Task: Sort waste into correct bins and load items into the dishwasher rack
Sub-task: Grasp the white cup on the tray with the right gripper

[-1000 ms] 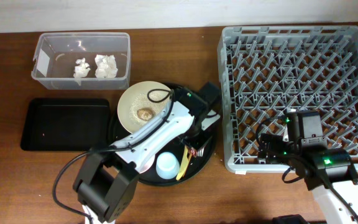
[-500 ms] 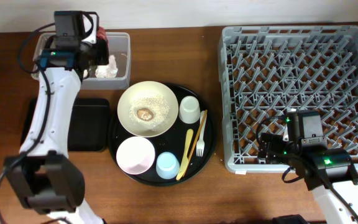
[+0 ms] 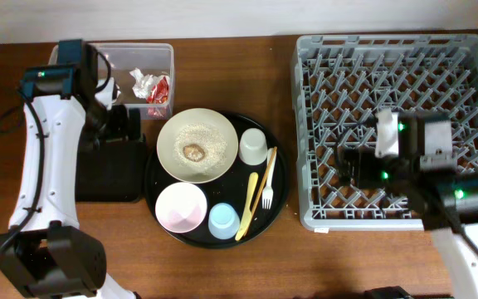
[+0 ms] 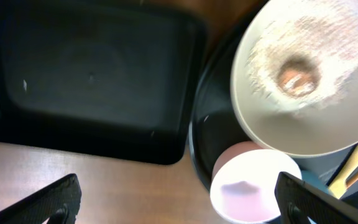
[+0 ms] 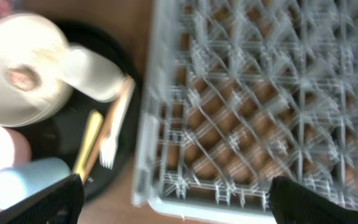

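Note:
The clear tub (image 3: 110, 51) holds a white tissue wad (image 3: 142, 81) and the red wrapper (image 3: 161, 90). My left gripper (image 3: 127, 129) hangs open and empty over the right end of the shallow black tray (image 3: 98, 170), its jaws (image 4: 179, 208) framing bare wood and the pink bowl (image 4: 253, 193). The cream bowl (image 3: 195, 145) holds rice grains and a brown lump (image 3: 193, 152). White cup (image 3: 253, 146), blue cup (image 3: 223, 220), yellow knife (image 3: 247, 208), white fork (image 3: 267, 189) and chopsticks (image 3: 260, 178) lie beside it. My right gripper (image 3: 351, 170) stands open above the dishwasher rack (image 3: 397, 124), near its front-left part (image 5: 179, 205).
The dishes rest on a large round black tray (image 3: 282, 178) between the black bin and the rack. A strip of wooden table (image 3: 222, 266) runs along the front. The rack's front-left corner (image 5: 145, 193) sits close to the round tray.
My left gripper has opened and left the red wrapper in the clear tub, then drawn back toward the black tray. My right arm has risen and shifted farther over the rack.

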Available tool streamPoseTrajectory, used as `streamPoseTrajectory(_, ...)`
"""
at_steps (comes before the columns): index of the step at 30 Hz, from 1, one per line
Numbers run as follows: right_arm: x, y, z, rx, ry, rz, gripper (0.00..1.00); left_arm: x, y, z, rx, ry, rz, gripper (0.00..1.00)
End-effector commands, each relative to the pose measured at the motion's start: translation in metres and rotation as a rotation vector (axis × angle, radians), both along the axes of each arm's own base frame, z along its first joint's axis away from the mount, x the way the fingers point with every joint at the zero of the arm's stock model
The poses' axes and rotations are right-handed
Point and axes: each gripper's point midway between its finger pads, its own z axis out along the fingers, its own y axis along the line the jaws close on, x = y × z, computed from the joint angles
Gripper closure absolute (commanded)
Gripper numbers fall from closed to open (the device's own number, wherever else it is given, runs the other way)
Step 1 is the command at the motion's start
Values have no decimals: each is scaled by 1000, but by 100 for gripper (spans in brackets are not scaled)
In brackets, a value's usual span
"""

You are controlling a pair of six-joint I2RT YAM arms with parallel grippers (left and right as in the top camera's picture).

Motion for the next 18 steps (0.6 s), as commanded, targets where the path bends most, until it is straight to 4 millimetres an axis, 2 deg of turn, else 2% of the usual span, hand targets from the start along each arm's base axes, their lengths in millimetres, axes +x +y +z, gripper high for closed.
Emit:
streamPoseTrajectory(1, 27, 53, 15, -2, 64, 228, 2, -30, 5, -23, -11, 138, 70, 1)
streamPoseTrajectory(3, 48, 86, 14, -14, 99, 311, 2, -45, 6, -37, -15, 183, 82, 1)
streamPoseTrajectory(4, 60, 103, 7, -19, 120, 347, 1, -50, 7, -41, -15, 189, 84, 1)
streamPoseTrajectory(6, 71, 130, -19, -35, 182, 402, 2, -70, 4, -45, -13, 153, 91, 1)
streamPoseTrajectory(8, 81, 155, -56, -115, 218, 445, 2, -84, 3, -42, -6, 21, 100, 1)
streamPoseTrajectory(11, 94, 177, -94, -199, 230, 470, 2, -101, 1, -35, 0, -87, 106, 1)
streamPoseTrajectory(14, 103, 185, -132, -186, 292, 415, 1, -102, 1, -34, 0, -96, 106, 1)
streamPoseTrajectory(18, 111, 190, -157, -187, 316, 400, 2, -103, 1, -34, 0, -95, 106, 1)
